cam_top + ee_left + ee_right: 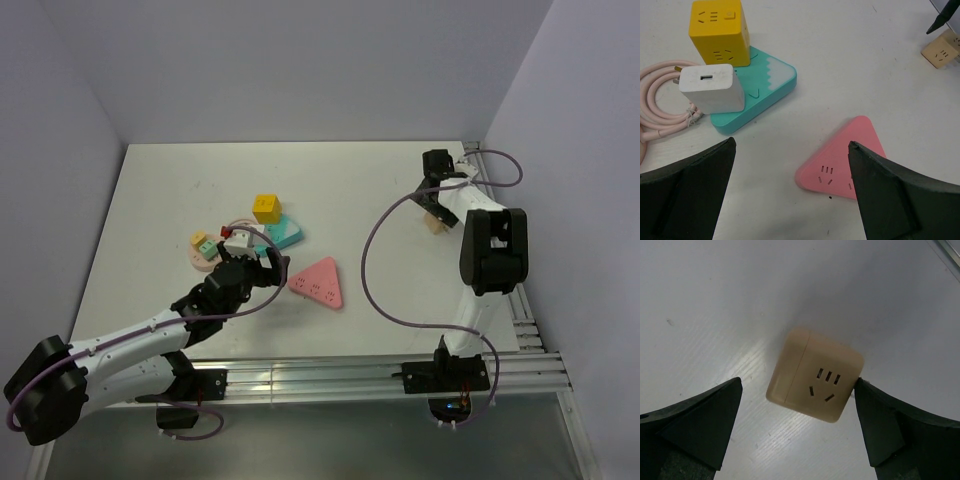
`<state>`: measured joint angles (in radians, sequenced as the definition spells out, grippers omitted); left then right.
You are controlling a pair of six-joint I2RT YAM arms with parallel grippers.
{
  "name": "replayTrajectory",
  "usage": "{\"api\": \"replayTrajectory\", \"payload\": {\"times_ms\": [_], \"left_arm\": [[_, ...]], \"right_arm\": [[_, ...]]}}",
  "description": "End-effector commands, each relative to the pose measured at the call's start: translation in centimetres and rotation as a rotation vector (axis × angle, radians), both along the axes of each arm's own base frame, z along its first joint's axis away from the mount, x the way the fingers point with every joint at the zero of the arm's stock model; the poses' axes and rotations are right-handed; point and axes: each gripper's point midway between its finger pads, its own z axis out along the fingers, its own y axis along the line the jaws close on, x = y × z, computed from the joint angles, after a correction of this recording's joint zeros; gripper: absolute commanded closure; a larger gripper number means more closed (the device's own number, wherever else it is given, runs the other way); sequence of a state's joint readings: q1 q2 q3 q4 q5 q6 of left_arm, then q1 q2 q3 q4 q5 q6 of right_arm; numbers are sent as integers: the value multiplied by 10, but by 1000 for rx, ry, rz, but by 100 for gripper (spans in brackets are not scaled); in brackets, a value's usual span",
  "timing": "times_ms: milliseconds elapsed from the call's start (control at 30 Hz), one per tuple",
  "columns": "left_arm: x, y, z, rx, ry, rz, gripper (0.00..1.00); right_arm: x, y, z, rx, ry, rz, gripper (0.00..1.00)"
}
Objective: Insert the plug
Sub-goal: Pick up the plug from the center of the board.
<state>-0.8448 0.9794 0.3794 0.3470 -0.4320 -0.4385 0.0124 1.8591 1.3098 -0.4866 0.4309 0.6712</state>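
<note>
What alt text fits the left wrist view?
Open left gripper frames a pink triangle socket; beyond it a white charger and yellow cube by a teal strip, pink cable coiled at left, beige cube far right.

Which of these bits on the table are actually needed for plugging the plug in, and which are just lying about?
For the job: white charger; a socket to take it, maybe the pink triangle socket or teal socket block, I cannot tell which.

Seemingly lying about: yellow cube; mint-green piece; pink cable; beige cube; small orange-yellow piece.
</note>
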Motion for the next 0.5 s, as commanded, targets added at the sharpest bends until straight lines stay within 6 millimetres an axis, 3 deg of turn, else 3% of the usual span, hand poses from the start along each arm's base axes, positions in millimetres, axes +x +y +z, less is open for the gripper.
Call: {"api": "replayTrajectory", "payload": {"times_ms": [0, 67, 167, 200, 300, 433, 467], "left_arm": [[1, -4, 7, -23, -26, -20, 1], [2, -4, 6, -15, -20, -17, 1], [3, -5, 5, -7, -16, -16, 0], [3, -6, 4, -6, -15, -18, 1], [4, -6, 3, -1, -11, -18, 0], [2, -8, 7, -10, -25, -36, 1], [0, -10, 8, -11, -30, -54, 1]], "right_arm": [[12, -24, 8, -36, -6, -84, 0], [12, -24, 2, -15, -1, -86, 0], [10, -24, 5, 3, -31, -88, 16], [8, -22, 3, 12, -45, -82, 27], [5, -14, 12, 48, -97, -46, 34], [-2, 11, 19, 146, -131, 65, 51], [-3, 18, 30, 166, -165, 99, 51]]}}
